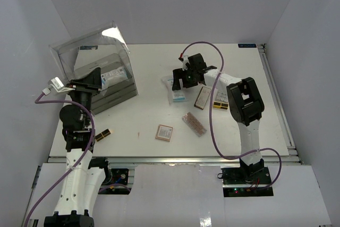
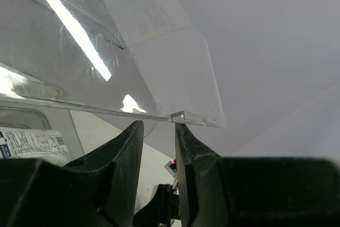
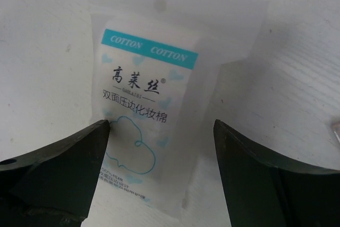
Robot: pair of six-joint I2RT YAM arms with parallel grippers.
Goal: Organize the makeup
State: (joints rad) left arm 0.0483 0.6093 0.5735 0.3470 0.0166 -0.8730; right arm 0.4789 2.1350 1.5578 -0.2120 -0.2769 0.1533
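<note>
Dark fingers (image 3: 64,158) of the right claw (image 3: 161,127) stood wide apart, gripping nothing. They sat either side of a cotton-pad sachet (image 3: 151,104) that lay flat on the white counter (image 3: 297,78), near the brown palette (image 1: 202,98). To lift it well, I judge the claw should drop straight down until both tips meet the counter beside the packet's long edges. It should then close slowly, so the soft film bunches upward rather than sliding out. A centred bite near the printed middle would keep the packet from drooping. Over at the clear box (image 1: 127,90), the left claw (image 2: 158,131) sat with its jaws nearly together, just under the raised lid (image 2: 159,51). It was not pinching the lid's rim. Another sachet (image 2: 29,143) lay inside the box, so the carry probably ends there, and the lid needs to be up for it.
</note>
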